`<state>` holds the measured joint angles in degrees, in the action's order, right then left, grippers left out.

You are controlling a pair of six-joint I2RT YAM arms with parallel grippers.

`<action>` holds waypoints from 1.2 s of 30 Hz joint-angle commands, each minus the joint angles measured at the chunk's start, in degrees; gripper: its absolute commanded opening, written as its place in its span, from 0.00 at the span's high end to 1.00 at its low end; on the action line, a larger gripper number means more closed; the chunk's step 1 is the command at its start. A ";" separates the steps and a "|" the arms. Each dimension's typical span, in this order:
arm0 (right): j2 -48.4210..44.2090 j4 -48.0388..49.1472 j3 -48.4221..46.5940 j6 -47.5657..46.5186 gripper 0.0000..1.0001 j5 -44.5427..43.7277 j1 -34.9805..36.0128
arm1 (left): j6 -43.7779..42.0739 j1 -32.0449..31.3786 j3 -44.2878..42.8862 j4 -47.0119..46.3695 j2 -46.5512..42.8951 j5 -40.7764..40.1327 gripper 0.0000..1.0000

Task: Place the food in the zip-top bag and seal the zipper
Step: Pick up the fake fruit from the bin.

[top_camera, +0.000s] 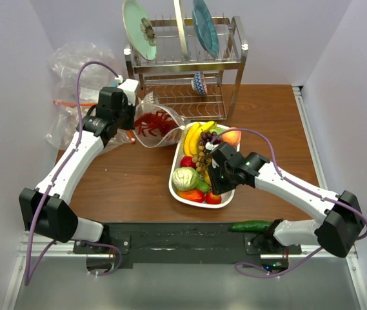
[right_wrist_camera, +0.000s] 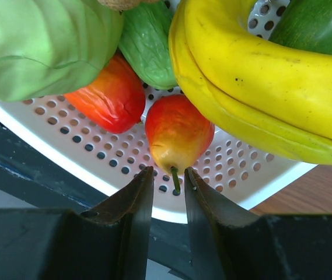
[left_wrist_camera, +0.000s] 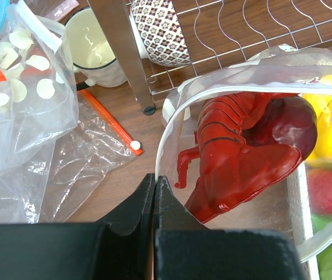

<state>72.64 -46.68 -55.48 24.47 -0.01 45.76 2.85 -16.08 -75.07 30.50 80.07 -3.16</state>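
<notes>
My left gripper (top_camera: 133,128) (left_wrist_camera: 154,178) is shut on the rim of the clear zip-top bag (top_camera: 159,121) and holds its mouth open. The pale zipper (left_wrist_camera: 230,73) curves round the mouth. A red lobster (left_wrist_camera: 236,151) and a dark red apple (left_wrist_camera: 291,122) lie inside. My right gripper (top_camera: 217,190) (right_wrist_camera: 169,178) is low over the near edge of the white tray (top_camera: 172,184). Its jaws are slightly apart either side of the green stem of a small red-yellow fruit (right_wrist_camera: 177,131). An orange-red pepper (right_wrist_camera: 107,96) lies beside the fruit.
The tray also holds yellow bananas (right_wrist_camera: 259,87) and a pale green cabbage (right_wrist_camera: 37,41). A metal dish rack (top_camera: 183,71) with plates stands at the back. Crumpled clear bags (top_camera: 73,84) lie at the left. A mug (left_wrist_camera: 93,46) stands by the rack. A cucumber (top_camera: 249,226) lies at the front edge.
</notes>
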 commanded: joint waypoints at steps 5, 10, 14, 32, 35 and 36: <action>0.05 -0.61 0.73 0.05 0.90 0.10 0.56 | -0.57 0.78 -0.25 -2.55 -1.67 0.87 1.00; -1.18 -0.96 -1.20 -0.56 1.00 0.27 0.65 | -0.57 0.96 -0.34 -2.55 -1.59 0.96 1.00; -2.68 -4.64 -6.90 -2.22 1.00 0.27 0.65 | -0.57 1.05 -0.34 -2.55 -1.41 0.96 1.00; 10.65 -8.26 -44.69 -10.40 1.00 3.25 0.65 | -0.48 1.13 -0.43 -2.46 -1.32 1.31 1.00; 16.54 -6.41 -51.55 -10.84 1.00 5.36 0.65 | -0.48 1.13 -0.52 -2.29 -1.32 1.31 1.00; 18.13 -5.63 -55.05 -10.85 1.00 7.03 0.65 | -0.48 1.13 -0.61 -2.29 -1.41 1.31 1.00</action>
<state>85.49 -55.48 -101.84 15.59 1.85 46.13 2.85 -15.46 -75.07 30.50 80.07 -2.66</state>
